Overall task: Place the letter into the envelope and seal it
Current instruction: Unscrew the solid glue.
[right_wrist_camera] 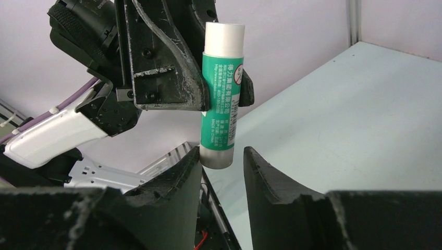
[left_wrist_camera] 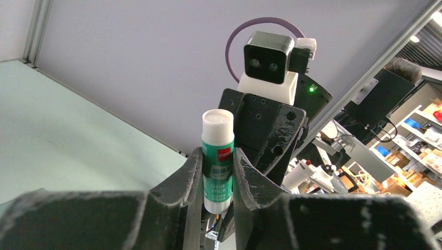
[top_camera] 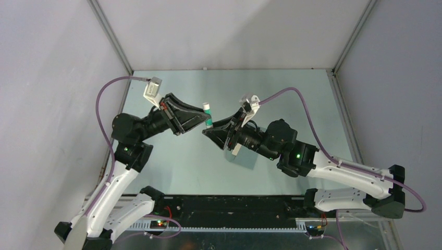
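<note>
The letter [top_camera: 235,149] is seen only as a narrow tan strip on the tabletop [top_camera: 292,94], under the right arm. A slightly darker patch just beside it may be the envelope [top_camera: 249,160]. It cannot be told whether the sheet is already tucked inside, because most of both is hidden by the arm.

Above them, a green-and-white glue stick [left_wrist_camera: 218,156] is held upright in the air between the 2 arms. It is gripped around its green body by the left claw [left_wrist_camera: 217,154], with a finger pressed to each side. The stick's lower end is bracketed by the right claw [right_wrist_camera: 222,153]. One finger lies at or against the stick and a clear gap is left on the other side, so the jaws are open and nothing is gripped by them yet.

The sealing stage is judged to be in preparation. The glue stick has been lifted off the tabletop and is being presented for a 2-handed operation, probably uncapping or a handover. No exposed glue is seen. Glue has yet to be applied to the flap, and the flap has yet to be folded down and pressed. Insertion of the letter cannot be confirmed.
</note>
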